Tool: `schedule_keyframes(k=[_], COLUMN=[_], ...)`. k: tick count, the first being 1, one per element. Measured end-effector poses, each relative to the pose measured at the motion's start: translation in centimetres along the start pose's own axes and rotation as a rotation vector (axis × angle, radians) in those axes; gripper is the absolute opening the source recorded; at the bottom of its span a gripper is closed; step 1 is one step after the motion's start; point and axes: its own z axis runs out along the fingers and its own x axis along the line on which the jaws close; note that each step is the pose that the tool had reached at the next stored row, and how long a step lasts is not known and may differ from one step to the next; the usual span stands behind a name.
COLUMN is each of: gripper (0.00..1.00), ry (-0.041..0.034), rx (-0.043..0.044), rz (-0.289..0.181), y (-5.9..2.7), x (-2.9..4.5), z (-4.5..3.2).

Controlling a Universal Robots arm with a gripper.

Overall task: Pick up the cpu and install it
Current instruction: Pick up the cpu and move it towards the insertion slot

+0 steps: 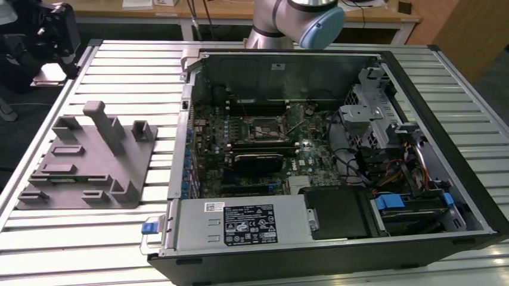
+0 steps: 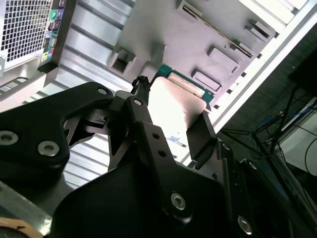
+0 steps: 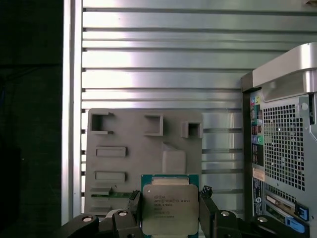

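— Silvery item first: where do I log the cpu (image 3: 170, 210)?

— Item 1, cpu. Pale metal top, thin green rim. It sits in my gripper (image 3: 170, 198), with the black fingers (image 3: 207, 196) clenched on two opposite edges; both wrist views agree. I see it raised off the table, against the grey fixture (image 3: 143, 144), which lies beneath and beyond it.

— Item 2?

— Grey fixture. Flat plastic plate with upright posts and shallow pockets. It lies on the slatted metal table (image 1: 119, 65), just beside the computer case (image 1: 465, 149), on the exterior view's left.

— Item 3?

— Computer case. Black, laid on its side, the open face up. I count a green motherboard (image 1: 314, 155) on its floor, a square socket (image 1: 260, 128) near the board's middle, and a silver power supply (image 1: 238, 223) along the near wall. Its perforated rear panel, with ports, shows in the first wrist view beside the fixture.

— Item 4?

— Arm (image 1: 298, 18). Grey tube with a blue joint cap, at the table's far edge behind the case.
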Motion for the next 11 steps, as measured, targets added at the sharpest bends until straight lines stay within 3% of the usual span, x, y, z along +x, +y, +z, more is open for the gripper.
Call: schedule_keyframes(k=[11], gripper=[0.54], ry=[0.0001], rx=[0.0000], rz=[0.000], y=[0.05], x=[-1.35], z=[0.05])
